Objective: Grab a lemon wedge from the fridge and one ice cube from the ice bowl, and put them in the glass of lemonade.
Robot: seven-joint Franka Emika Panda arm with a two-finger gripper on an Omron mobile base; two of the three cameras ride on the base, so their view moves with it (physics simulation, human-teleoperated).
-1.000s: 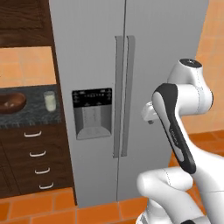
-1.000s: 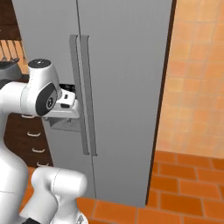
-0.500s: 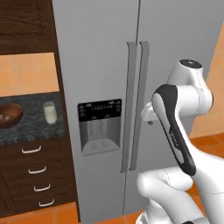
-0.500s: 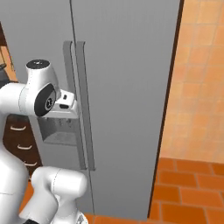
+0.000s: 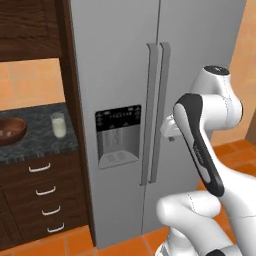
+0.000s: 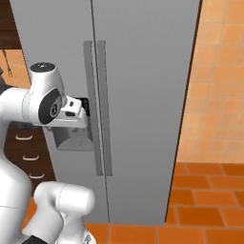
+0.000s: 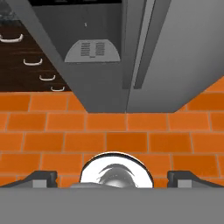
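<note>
Fridge [image 5: 150,100] fills more of both base views than it did a second ago, and the whole scene has slid with it, so my base has driven closer; the things themselves have not moved. That puts me nearer the two long handles [image 5: 155,112], which I judge I must pull next, since both doors are shut and the lemon wedge is hidden inside. My end effector [image 7: 111,178] is spread wide and empty, pointing down at the orange floor [image 7: 131,140]. On the desk [image 5: 40,142] to the left I count one ice bowl [image 5: 10,131] and one glass of lemonade [image 5: 59,125]; any cubes are too small to count.
</note>
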